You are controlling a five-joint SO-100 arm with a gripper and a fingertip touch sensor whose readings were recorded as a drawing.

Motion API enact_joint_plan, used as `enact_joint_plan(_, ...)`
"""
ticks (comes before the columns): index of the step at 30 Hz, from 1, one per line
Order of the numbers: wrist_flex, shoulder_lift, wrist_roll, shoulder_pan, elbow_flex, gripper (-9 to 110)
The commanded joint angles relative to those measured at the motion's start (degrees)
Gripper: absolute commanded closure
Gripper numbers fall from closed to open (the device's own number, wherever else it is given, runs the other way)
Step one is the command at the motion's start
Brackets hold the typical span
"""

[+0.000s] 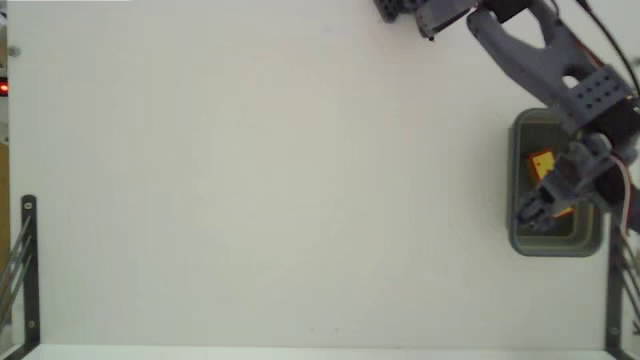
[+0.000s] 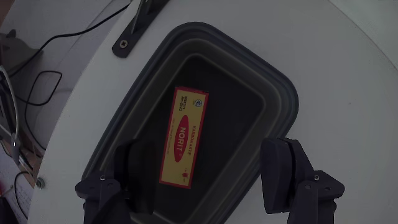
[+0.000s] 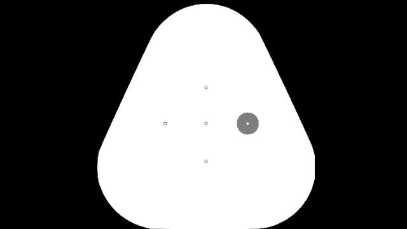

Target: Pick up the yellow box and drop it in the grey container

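The yellow box (image 2: 184,137) with its red oval mark lies flat on the floor of the grey container (image 2: 281,93), free of the fingers. In the wrist view my gripper (image 2: 205,168) hangs open above the tub, one finger on each side of the box, with a wide gap. In the fixed view the grey container (image 1: 522,238) stands at the right edge of the white table, and the yellow box (image 1: 541,163) shows partly under my gripper (image 1: 545,205), which hovers over the tub.
A white table (image 1: 280,190) spreads to the left of the tub. Black metal brackets (image 1: 29,270) stand at the table's left and right (image 1: 613,300) edges in the fixed view. Cables (image 2: 43,81) trail off the table edge in the wrist view.
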Motion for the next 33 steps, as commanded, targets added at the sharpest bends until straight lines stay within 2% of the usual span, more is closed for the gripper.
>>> enact_joint_plan(1, -1.5, 4.9, 0.3, -0.9, 0.6, -9)
enact_joint_plan(19, -1.5, 5.3, 0.3, -0.6, 1.1, -9)
enact_joint_plan(33, -1.5, 10.7, 0.3, 3.5, 6.4, -9)
